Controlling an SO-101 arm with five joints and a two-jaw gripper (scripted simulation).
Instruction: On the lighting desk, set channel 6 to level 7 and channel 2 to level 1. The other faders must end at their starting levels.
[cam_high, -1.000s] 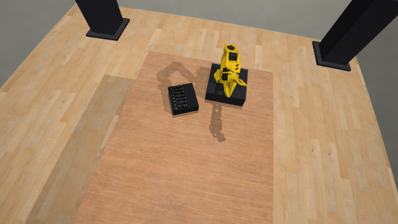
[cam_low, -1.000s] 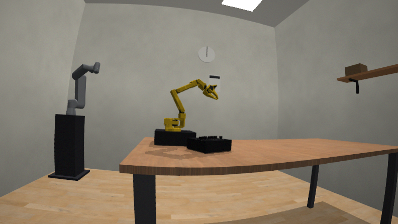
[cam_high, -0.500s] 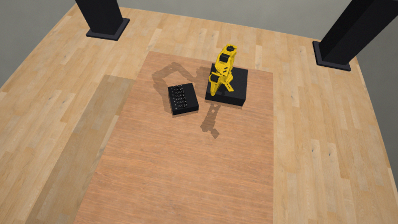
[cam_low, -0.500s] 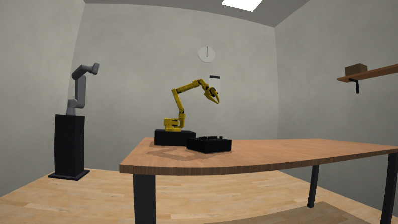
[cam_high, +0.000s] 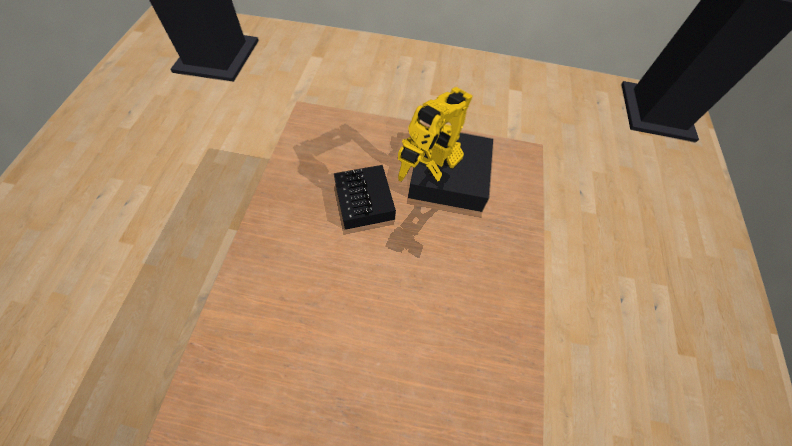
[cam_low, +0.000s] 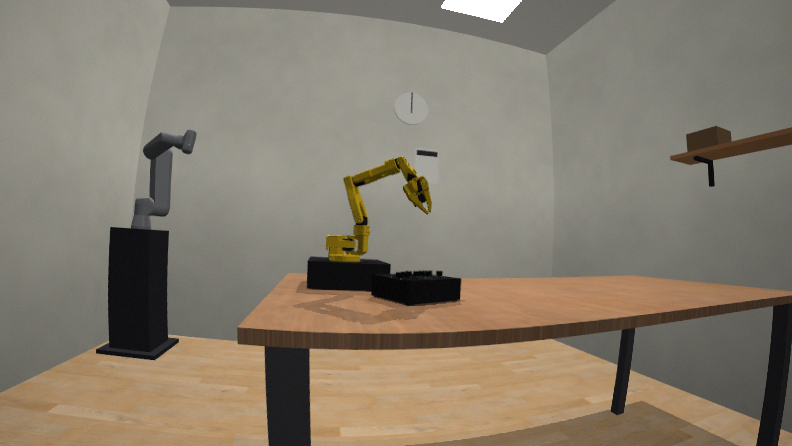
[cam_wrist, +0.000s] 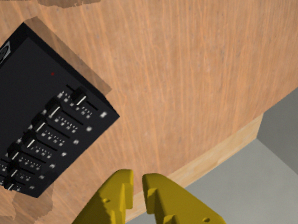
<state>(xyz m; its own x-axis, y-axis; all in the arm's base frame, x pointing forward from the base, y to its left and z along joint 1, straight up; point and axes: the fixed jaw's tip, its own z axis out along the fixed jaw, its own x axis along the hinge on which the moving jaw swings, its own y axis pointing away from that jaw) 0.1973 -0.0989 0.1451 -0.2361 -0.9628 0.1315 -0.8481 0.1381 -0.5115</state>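
- Arm (cam_low: 354, 204) rose from its black base block (cam_high: 476, 182) at the table's far end, upper link standing nearly upright, forearm reaching forward and the wrist bent downward.
- Gripper (cam_low: 423, 203) hung high in the air, well above the table (cam_low: 498, 321), pointing down toward the lighting desk (cam_high: 365, 196); its jaws were pressed nearly together with nothing between them.
- In the wrist view the two yellow fingers pointed past the desk's corner toward the table edge.
- Lighting desk was a low black box lying flat on the table, just beside the base block and apart from it.
- Its top carried a row of parallel fader slots (cam_wrist: 56, 132) with small pale marks; individual levels were too small to read.
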